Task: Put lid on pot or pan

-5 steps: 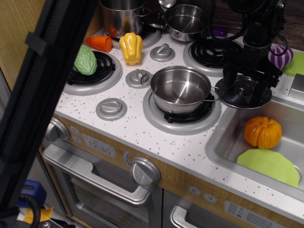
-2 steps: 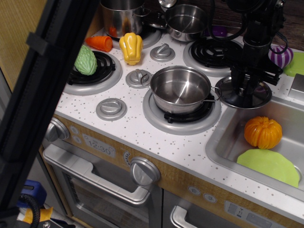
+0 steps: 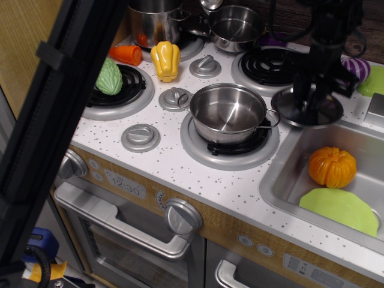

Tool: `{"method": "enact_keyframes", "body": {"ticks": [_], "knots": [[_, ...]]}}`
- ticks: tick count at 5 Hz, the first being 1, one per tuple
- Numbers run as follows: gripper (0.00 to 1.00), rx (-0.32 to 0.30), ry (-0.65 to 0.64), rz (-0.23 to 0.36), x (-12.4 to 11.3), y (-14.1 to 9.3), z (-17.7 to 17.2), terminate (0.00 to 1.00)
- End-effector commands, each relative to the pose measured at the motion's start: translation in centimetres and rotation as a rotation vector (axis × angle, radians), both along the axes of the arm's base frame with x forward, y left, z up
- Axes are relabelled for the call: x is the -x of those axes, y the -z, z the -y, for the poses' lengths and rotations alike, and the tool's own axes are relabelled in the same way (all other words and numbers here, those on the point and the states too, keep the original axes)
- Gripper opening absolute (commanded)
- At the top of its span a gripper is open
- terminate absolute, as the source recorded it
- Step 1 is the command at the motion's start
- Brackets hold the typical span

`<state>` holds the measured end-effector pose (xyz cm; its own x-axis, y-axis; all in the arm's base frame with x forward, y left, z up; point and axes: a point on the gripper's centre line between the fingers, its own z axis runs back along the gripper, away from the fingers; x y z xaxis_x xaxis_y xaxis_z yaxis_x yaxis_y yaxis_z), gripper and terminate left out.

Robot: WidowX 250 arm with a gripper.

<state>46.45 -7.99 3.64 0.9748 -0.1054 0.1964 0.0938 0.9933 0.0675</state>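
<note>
The small shiny pot (image 3: 227, 111) with wire loop handles stands open and empty on the front right burner. The dark steel lid (image 3: 287, 110) is just to the right of the pot, at the sink's back left corner, and seems slightly raised off the counter. My gripper (image 3: 310, 102) comes straight down onto the lid's middle, its black fingers closed together on the central knob, which they hide. The lid's left edge is close to the pot's right handle.
A tall stockpot (image 3: 153, 21) and a saucepan (image 3: 234, 24) stand at the back. A yellow pepper (image 3: 165, 60), a carrot (image 3: 126, 54) and a green vegetable (image 3: 108, 77) lie on the left. The sink (image 3: 282, 174) holds an orange pumpkin (image 3: 332, 167). A black beam (image 3: 54, 108) blocks the left foreground.
The fingers, spread wide either side of the lid's knob a second ago, have closed on it. The lid has since shifted slightly up and back with the gripper.
</note>
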Motion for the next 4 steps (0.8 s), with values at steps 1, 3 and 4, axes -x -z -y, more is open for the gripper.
{"method": "enact_keyframes", "body": {"ticks": [1,3,4], "knots": [[0.00,0.000,-0.019,0.061,-1.1,-5.3,0.9,0.00],[0.00,-0.071,-0.059,0.018,1.7,-7.2,-1.4,0.00],[0.00,-0.062,-0.078,0.004,3.7,-7.4,-3.3,0.00]]}}
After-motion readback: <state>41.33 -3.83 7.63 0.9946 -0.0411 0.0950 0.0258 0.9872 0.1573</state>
